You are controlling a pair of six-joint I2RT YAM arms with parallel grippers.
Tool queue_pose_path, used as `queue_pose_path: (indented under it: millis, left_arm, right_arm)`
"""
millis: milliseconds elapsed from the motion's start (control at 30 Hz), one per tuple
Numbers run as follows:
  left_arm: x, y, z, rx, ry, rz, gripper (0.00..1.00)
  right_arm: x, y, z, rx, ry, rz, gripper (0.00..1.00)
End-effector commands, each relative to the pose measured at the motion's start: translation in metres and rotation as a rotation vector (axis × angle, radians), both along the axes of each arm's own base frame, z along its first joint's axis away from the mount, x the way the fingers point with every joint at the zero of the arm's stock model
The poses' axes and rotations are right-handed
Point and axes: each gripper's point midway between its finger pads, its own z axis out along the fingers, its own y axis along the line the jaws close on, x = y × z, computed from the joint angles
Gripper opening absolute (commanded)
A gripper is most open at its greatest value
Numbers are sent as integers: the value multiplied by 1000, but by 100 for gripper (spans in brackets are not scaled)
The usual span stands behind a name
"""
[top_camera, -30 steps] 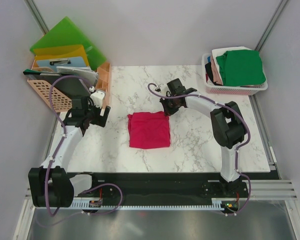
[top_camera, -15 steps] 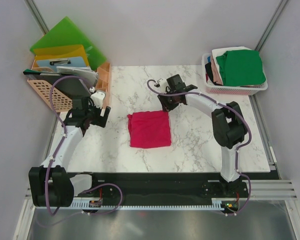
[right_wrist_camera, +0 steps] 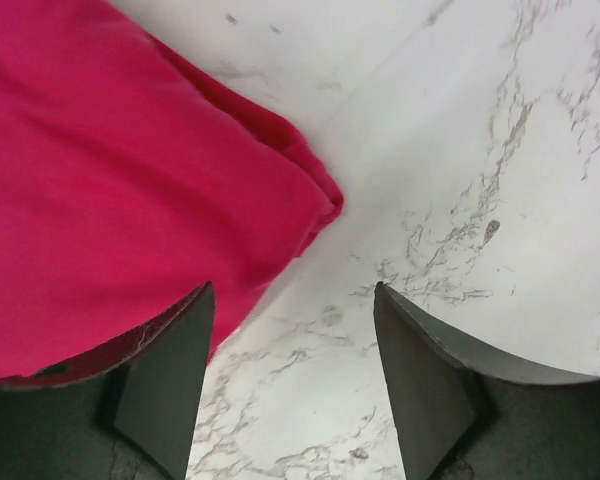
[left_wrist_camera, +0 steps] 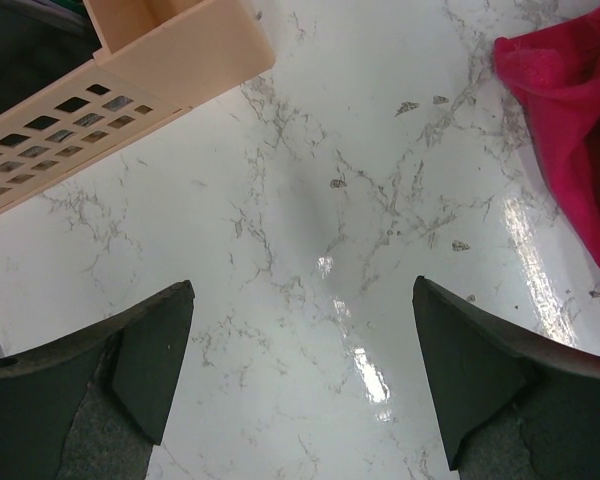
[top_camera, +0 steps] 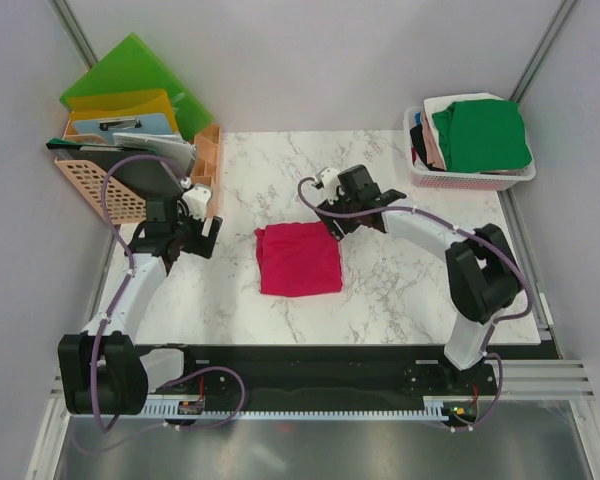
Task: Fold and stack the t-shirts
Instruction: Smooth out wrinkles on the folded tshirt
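A crimson-pink t-shirt [top_camera: 299,258] lies folded into a rough square in the middle of the marble table [top_camera: 400,290]. My right gripper [top_camera: 335,222] hovers at its far right corner, open, with nothing between the fingers; in the right wrist view the shirt's corner [right_wrist_camera: 130,190] sits just ahead of the gap and the gripper [right_wrist_camera: 292,300] is over bare marble. My left gripper [top_camera: 202,235] is open over the table left of the shirt, and its wrist view shows the shirt's edge [left_wrist_camera: 580,130] at far right. More t-shirts, green [top_camera: 480,135] on top, fill the pink basket [top_camera: 470,180].
A peach mesh basket [top_camera: 100,185] with a peach tray [top_camera: 208,165] beside it stands at the back left, holding green [top_camera: 130,70] and yellow [top_camera: 120,105] folders. The peach tray's edge [left_wrist_camera: 170,60] shows close ahead of the left gripper.
The right gripper has opened and let go of the crimson-pink shirt's far right corner, then shifted slightly toward the near side. The left arm has stayed put.
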Motion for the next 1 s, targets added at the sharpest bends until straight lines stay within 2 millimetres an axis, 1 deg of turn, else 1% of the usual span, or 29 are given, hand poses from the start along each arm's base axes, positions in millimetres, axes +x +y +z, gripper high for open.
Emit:
queue_pose_path:
  millis: [0,33,67,100,133,167,200,233,267,300,333,367,400,433,467,500,533,567,600,667,733,767,833,867,933,967]
  left_arm:
    - [3,-5,15,-8,-81,-46,97]
    - [2,-6,15,-8,-93,-51,97]
    - [1,-7,21,-7,-123,-56,97]
    - [1,-6,23,0,-136,-57,97]
    - [-1,-5,20,3,-135,-58,98]
    - [0,-5,18,6,-132,-56,98]
    - [0,-4,16,9,-126,-53,98]
    - [1,-3,13,14,-115,-47,98]
    - [1,-2,11,14,-109,-44,97]
    - [1,-2,9,16,-100,-41,97]
    - [1,-1,8,18,-96,-37,97]
    - [0,0,8,20,-95,-35,97]
    - [-1,0,9,23,-98,-35,97]
    - [-2,0,8,26,-97,-36,97]
    - [-4,1,7,29,-96,-36,97]
    - [-5,1,6,32,-96,-41,97]
    - [-7,2,4,36,-90,-36,97]
    - [-8,2,3,39,-90,-36,97]
    - [-9,4,3,50,-91,-36,97]
    - [-12,7,1,68,-92,-31,97]
    - [-12,8,1,78,-99,-33,98]
    - [-12,8,2,80,-102,-36,98]
    - [-11,8,2,81,-103,-39,98]
    - [-10,8,-1,80,-94,-39,98]
    - [-7,7,-4,75,-83,-40,98]
    - [-7,7,-6,70,-76,-37,98]
  right_arm:
    - [-18,20,62,82,-123,88,73]
    - [-34,32,64,93,-111,144,76]
    - [-44,35,68,95,-109,170,80]
    - [-62,47,62,95,-82,222,84]
    - [-72,55,58,92,-58,256,94]
    - [-85,63,38,75,18,286,95]
    - [-90,75,35,78,48,319,98]
    - [-100,88,26,64,83,353,98]
    - [-102,95,2,37,134,358,98]
    - [-98,105,2,42,133,363,98]
    - [-99,112,-3,33,141,371,98]
    - [-99,117,-19,19,168,373,98]
    - [-93,126,-14,35,159,376,98]
    - [-90,129,-19,30,166,372,98]
    - [-87,131,-34,12,188,365,98]
    - [-81,138,-31,19,178,362,98]
    - [-80,140,-36,21,195,353,98]
    - [-82,140,-49,9,230,349,98]
    - [-85,144,-51,21,248,357,98]
    - [-90,143,-57,25,288,352,98]
    - [-92,142,-55,29,288,355,98]
    - [-91,143,-46,37,267,358,98]
    - [-91,142,-34,44,243,364,98]
    - [-90,143,-19,62,216,369,98]
    - [-88,144,0,82,192,376,98]
    - [-91,144,17,99,178,389,98]
